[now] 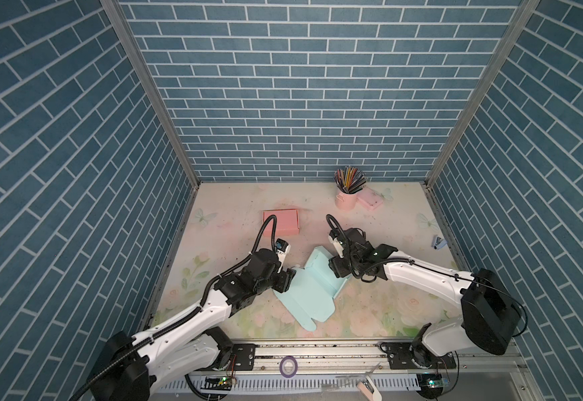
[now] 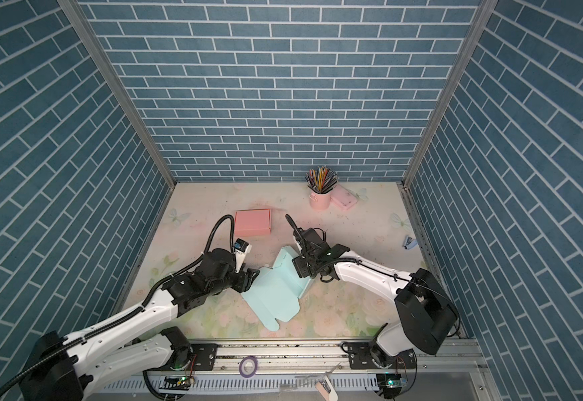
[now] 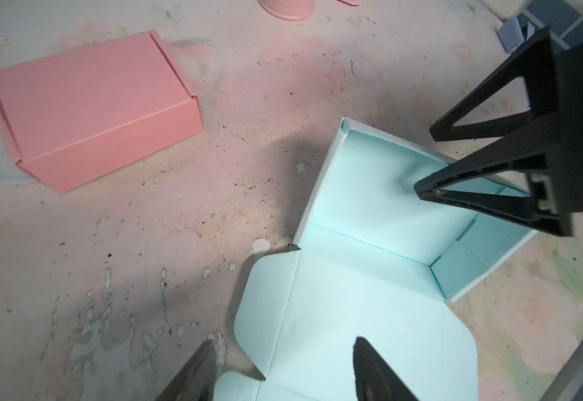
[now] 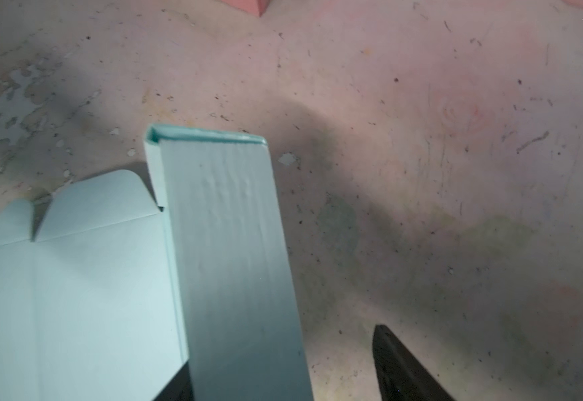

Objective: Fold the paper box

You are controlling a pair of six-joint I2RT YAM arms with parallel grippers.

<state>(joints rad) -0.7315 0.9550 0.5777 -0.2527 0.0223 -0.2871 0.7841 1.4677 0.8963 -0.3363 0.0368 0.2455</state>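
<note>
Holding nothing, the left gripper (image 3: 283,340) is spread over the blue paper box (image 1: 307,295), and the right gripper (image 3: 425,161) is spread around its wall (image 4: 231,260).

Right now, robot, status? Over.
Left end effector open over blue box lid. Right end effector open, straddling its wall. Lid flat. Pink box apart.

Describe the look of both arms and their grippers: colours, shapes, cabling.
The left arm and right arm have white shells, black joints and bulky black shoulder housings. A ribbed black conduit runs along each, looping above the wrist. The left gripper and right gripper are black, with tapered, hollow triangular fingers.
</note>
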